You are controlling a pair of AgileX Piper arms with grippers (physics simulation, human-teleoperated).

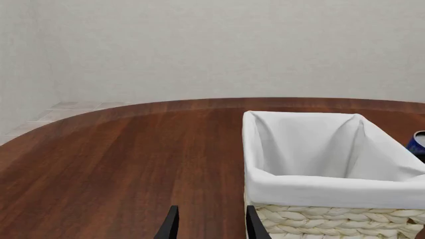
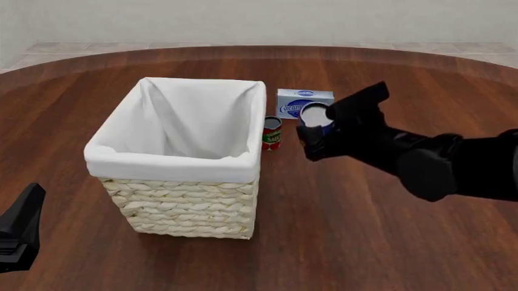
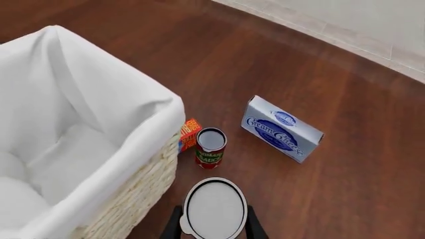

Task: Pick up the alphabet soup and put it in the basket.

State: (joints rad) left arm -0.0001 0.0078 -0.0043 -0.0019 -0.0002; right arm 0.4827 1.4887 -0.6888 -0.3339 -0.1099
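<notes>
The alphabet soup (image 3: pixel 214 206) shows its pale silver-white top in the right wrist view. My right gripper (image 3: pixel 214 228) is shut on it, one finger on each side. In the front view the can (image 2: pixel 314 114) is held above the table, right of the basket (image 2: pixel 190 206), with the right gripper (image 2: pixel 312 133) around it. The basket is a large cream wicker one with a white cloth lining and nothing in it; it also shows in the right wrist view (image 3: pixel 136 127) and the left wrist view (image 1: pixel 332 214). My left gripper (image 1: pixel 211 230) is open and empty, low at the near left (image 2: pixel 20 233).
A red can with a green label (image 2: pixel 272 133) stands against the basket's right side (image 3: pixel 210 148). A blue-and-white cream cheese box (image 2: pixel 304 102) lies behind it (image 3: pixel 282 129). A small orange-red box (image 3: pixel 189 133) sits next to the basket wall. The table is dark wood.
</notes>
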